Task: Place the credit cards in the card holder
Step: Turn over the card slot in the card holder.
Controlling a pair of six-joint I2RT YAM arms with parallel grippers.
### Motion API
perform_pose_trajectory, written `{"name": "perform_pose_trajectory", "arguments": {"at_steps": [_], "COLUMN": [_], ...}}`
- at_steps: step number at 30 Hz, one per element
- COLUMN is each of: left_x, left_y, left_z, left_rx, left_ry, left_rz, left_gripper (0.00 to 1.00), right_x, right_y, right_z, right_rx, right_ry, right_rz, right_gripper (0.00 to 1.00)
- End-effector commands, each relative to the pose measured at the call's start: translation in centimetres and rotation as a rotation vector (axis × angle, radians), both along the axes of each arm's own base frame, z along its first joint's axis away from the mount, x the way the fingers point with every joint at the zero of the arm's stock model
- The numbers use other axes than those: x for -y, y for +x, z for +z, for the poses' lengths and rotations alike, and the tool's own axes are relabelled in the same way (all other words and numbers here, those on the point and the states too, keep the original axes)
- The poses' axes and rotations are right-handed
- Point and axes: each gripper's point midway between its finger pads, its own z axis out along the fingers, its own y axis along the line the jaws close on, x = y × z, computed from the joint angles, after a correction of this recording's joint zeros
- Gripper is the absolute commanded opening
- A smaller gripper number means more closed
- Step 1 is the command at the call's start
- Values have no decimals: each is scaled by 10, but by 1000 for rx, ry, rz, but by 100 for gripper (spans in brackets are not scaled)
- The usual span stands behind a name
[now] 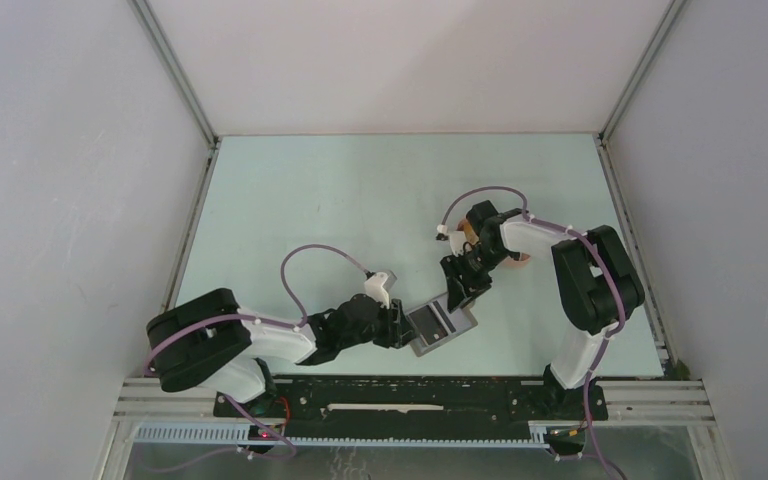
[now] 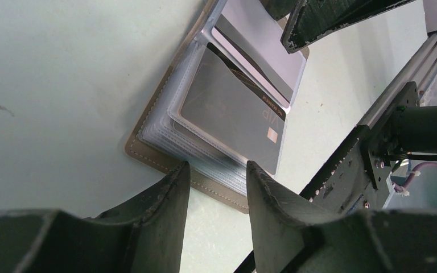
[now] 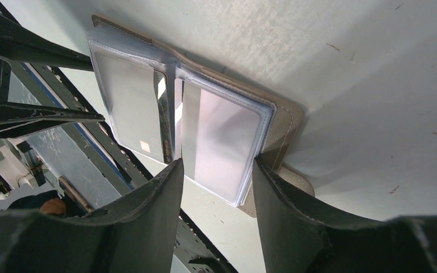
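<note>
Left hand (image 2: 217, 170) and right hand (image 3: 217, 168), both half-open and holding nothing, flank card holder (image 1: 441, 325).
Two credit cards (image 2: 227, 114) look sleeved inside it; a third is unseen.

1. The table (image 1: 360, 200) in front of me is a flat, pale mint-green surface. White panels (image 1: 410, 60) close it in on the left, far and right sides.
2. Seen close from my wrists, its top carries a few small dark scuffs (image 3: 335, 48).
3. The card holder (image 1: 442, 325) lies open and flat on the table, near the edge on my side and a little right of the middle, turned at a slant. Its cover is down against the surface and its clear plastic sleeves face up.
4. Beyond the holder, to the right, a peach-coloured thing (image 1: 517, 260) rests on the table. Most of it is hidden, so it may be a small tray.
</note>
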Motion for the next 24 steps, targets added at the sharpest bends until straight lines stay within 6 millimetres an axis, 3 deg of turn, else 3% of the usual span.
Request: {"name": "perform_pose_trajectory", "arguments": {"at_steps": [1, 13, 24], "left_x": [11, 12, 13], "left_y": [5, 5, 5], "left_z": [6, 5, 4], "left_rx": [2, 0, -3], "left_ry": [-5, -3, -1], "left_rz": [2, 0, -2], "left_gripper": [47, 46, 46], "right_x": [1, -16, 1], "right_y": [4, -6, 12], "right_z": [-5, 16, 16], "right_rx": [15, -74, 15], "right_ry": [-29, 130, 60], "right_rz": [18, 20, -22], "right_gripper": [58, 53, 52]}}
